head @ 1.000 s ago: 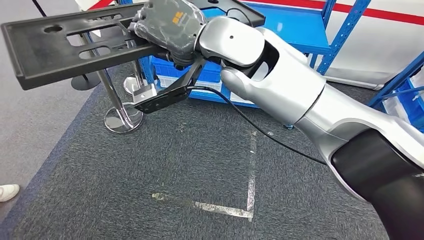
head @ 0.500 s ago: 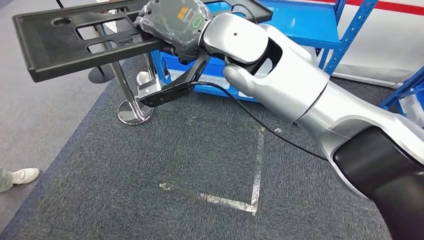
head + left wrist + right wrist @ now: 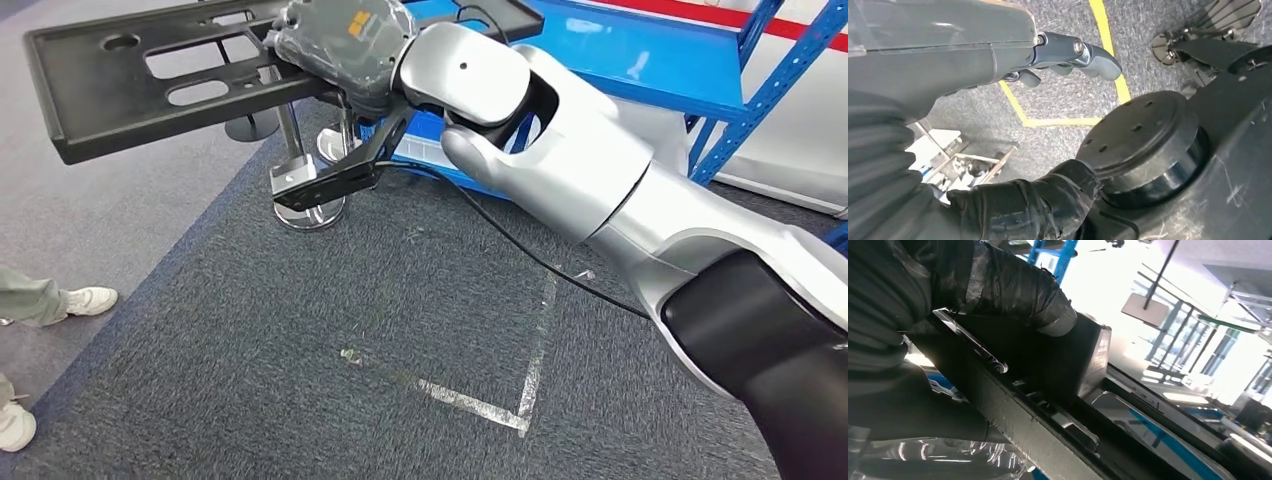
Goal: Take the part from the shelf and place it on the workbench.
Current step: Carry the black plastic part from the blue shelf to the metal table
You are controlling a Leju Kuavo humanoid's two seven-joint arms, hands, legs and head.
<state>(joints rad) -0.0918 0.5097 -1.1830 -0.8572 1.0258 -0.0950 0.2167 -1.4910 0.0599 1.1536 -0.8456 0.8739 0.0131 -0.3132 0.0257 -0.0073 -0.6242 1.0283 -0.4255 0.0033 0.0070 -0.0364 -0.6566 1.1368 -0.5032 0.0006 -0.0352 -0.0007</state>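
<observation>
The right robot hand [image 3: 345, 45] has a solid grip on the black plastic part [image 3: 130, 75], a long flat panel with slots and a round hole cut into it. The part sits up in the air at the far left of the head view, sticking out to the left of the hand, well above the dark grey carpet [image 3: 300, 400]. From the right wrist camera you can see the wrapped fingers [image 3: 1013, 287] curled over the part's edge [image 3: 1048, 440].

The left robot hand [image 3: 1048, 55] is down low with nothing in it, fingers loosely apart over the carpet and a yellow floor line [image 3: 1108, 45].

Behind the part there's a blue shelf [image 3: 640, 60] and a chrome stanchion base [image 3: 310, 205]. White tape [image 3: 470, 400] marks a corner on the carpet, and a person's shoes [image 3: 85, 300] show at the left edge.
</observation>
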